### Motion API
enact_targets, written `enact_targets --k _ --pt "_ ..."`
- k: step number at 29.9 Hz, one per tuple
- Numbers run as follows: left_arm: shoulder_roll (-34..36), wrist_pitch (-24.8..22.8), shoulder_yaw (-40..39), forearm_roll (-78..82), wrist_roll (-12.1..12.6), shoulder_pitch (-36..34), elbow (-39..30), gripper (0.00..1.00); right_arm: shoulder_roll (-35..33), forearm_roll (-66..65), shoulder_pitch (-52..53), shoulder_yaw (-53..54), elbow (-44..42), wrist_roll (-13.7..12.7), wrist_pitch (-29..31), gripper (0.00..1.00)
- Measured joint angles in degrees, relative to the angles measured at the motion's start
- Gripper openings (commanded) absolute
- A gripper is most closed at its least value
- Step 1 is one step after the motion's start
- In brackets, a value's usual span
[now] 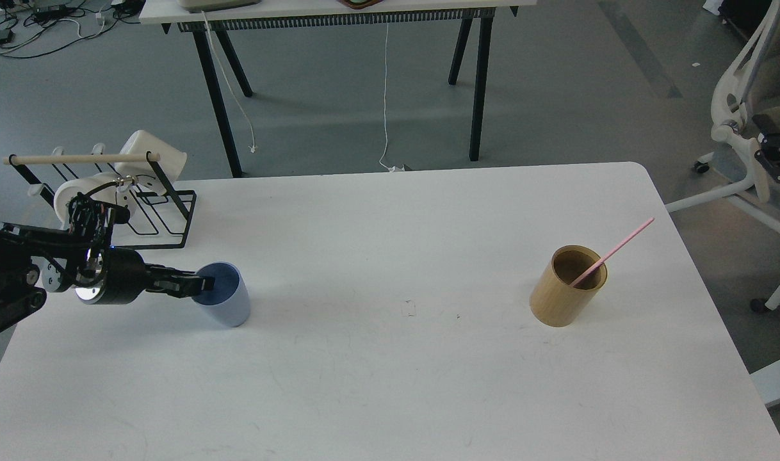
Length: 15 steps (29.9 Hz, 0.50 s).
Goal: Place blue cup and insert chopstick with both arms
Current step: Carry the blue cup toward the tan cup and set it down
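Note:
The blue cup point(222, 301) stands upright on the white table point(390, 384) at the left. My left gripper point(196, 285) reaches in from the left, level with the cup's near-left rim, its tip over the rim edge. Its fingers are closed on the rim. The pink chopstick point(614, 251) leans inside the tan wooden cylinder point(566, 288) at the right, its top pointing up and right. A black part of my right arm point(777, 157) shows at the far right edge, off the table, too small to read.
A black wire rack point(162, 214) with a pale wooden rod and white mugs point(150, 157) stands at the table's back left, just behind my left arm. A white office chair point(742, 96) is to the right of the table. Another table stands behind.

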Motion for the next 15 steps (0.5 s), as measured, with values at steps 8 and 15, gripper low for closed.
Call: enact_targets --k 8,15 --pt "0.41 1.98 -0.87 -0.23 0.0 -0.41 -1.7 0.0 0.0 0.0 -0.29 -0.06 -0.01 0.0 0.01 0.98" --pt "1.11 1.33 -4.24 -1.29 0.0 -3.66 -10.13 0.0 -0.01 0.04 -0.4 0.29 -0.86 0.0 0.01 0.98"
